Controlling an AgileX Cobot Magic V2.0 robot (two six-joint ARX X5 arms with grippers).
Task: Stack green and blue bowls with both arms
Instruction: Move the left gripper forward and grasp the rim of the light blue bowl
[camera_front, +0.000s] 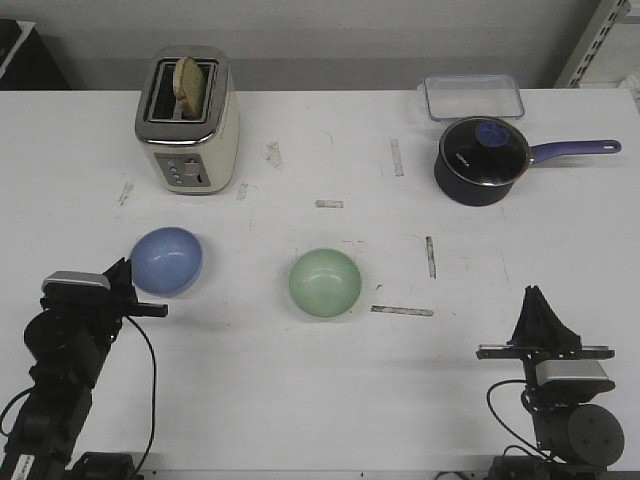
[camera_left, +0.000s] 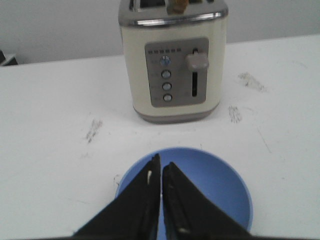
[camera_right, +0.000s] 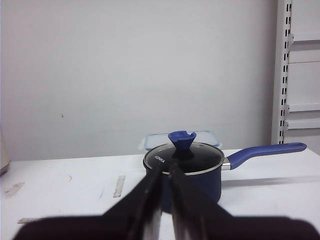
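Observation:
The light blue bowl (camera_front: 166, 260) sits upright on the white table at the left. The pale green bowl (camera_front: 325, 283) sits upright near the middle, apart from it. My left gripper (camera_front: 127, 272) is well above the table, not down at the blue bowl. In the left wrist view its jaws (camera_left: 161, 164) are shut, with the tips over the blue bowl (camera_left: 215, 190) and nothing between them. My right gripper (camera_front: 538, 300) is at the front right, far from both bowls. In the right wrist view it (camera_right: 166, 171) is shut and empty and points toward the saucepan.
A cream toaster (camera_front: 190, 120) with bread in it stands at the back left, also in the left wrist view (camera_left: 172, 65). A dark blue lidded saucepan (camera_front: 483, 160) with its handle pointing right and a clear plastic box (camera_front: 472, 97) stand at the back right.

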